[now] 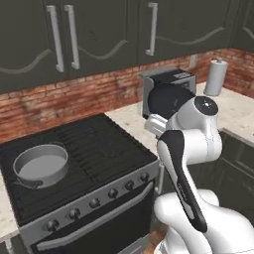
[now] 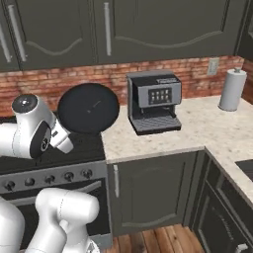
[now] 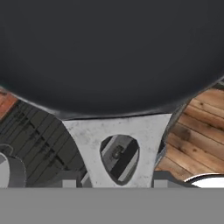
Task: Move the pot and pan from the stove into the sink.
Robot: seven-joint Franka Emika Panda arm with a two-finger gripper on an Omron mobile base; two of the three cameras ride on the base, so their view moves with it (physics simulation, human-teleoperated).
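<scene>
A: Kitchen, dark cabinets over red brick wall; black gas stove (image 1: pixel 94 149) with cast grates and round knobs. Contents?

B: Round grey metal pot (image 1: pixel 40 165), on the stove's left rear grate.

A: Shallow round black frying pan (image 2: pixel 89 108)?

B: Lifted clear of the stove, tilted on edge beside a grey coffee machine (image 2: pixel 153 101).

A: Gripper (image 3: pixel 116 175)?

B: Clamped on the pan's pale handle.

The white Franka arm with dark joints (image 1: pixel 184 163) is bending at its elbow, wrist raised, its two fingers (image 3: pixel 70 180) clamping the pale handle of the shallow black frying pan (image 2: pixel 89 108), holding it aloft.
</scene>
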